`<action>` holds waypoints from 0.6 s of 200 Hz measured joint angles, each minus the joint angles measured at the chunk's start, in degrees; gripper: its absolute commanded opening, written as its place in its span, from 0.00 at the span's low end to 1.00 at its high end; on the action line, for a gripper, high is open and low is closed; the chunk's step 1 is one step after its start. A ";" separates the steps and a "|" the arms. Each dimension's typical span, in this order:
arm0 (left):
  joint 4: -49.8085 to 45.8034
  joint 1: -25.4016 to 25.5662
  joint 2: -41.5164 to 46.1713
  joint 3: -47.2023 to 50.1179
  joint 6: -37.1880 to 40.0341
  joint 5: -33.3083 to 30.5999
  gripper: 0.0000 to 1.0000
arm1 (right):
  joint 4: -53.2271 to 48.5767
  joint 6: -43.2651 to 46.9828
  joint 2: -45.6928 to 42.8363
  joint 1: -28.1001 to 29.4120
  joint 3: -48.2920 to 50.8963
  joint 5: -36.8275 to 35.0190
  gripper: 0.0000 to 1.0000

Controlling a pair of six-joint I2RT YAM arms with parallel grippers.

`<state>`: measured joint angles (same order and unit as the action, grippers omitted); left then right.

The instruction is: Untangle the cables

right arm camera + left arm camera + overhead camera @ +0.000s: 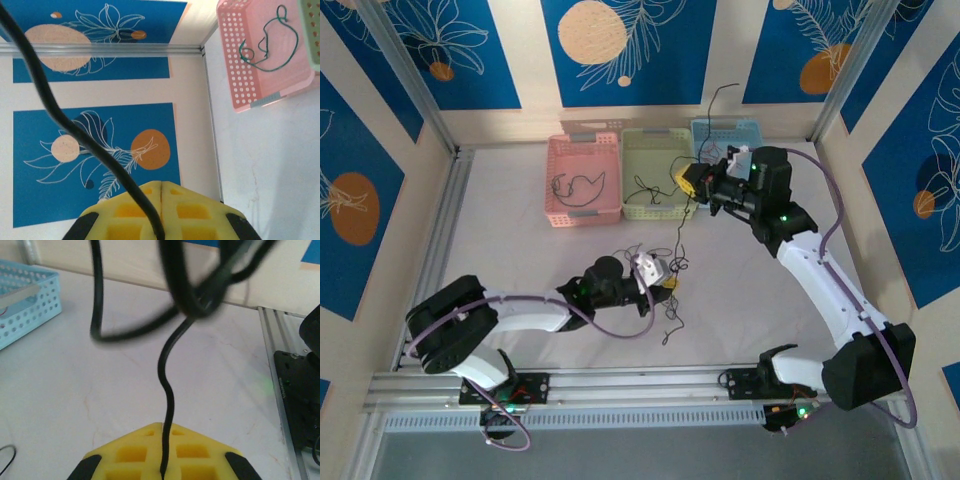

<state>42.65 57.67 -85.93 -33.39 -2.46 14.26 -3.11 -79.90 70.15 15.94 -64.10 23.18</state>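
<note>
Top external: left gripper (663,276) mid-table and right gripper (692,182) farther back by the green basket (658,134), both clamped on black strands of the cables (677,232). Strand runs near-to-far between them; loose tangle (672,312) lies nearside of left gripper, so left arm is nearer it.

The cables (192,305) blur into one knot, perhaps several strands, cut off by the top edge.
</note>
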 measured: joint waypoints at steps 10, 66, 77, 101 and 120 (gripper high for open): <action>-0.11 0.00 1.81 2.25 -0.07 -1.46 0.00 | -0.11 0.28 -0.24 -1.53 0.00 0.31 0.00; -8.81 0.00 20.72 13.38 -1.51 -10.97 0.00 | -4.55 6.14 -4.28 -17.64 0.15 2.82 0.00; -11.54 0.00 25.90 14.56 -1.73 -12.90 0.00 | -5.57 7.61 -5.09 -21.27 0.72 2.99 0.00; -17.92 0.00 35.47 14.99 -1.88 -16.57 0.00 | -5.81 8.83 -6.25 -27.61 4.50 4.35 0.00; -22.40 0.00 39.74 14.91 -1.44 -18.86 0.00 | -5.53 8.79 -6.12 -28.37 7.72 5.31 0.00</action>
<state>20.25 57.67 -46.19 -18.48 -3.90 -4.60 -8.64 -71.11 64.03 -12.43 -56.38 28.49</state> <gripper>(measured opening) 0.067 0.064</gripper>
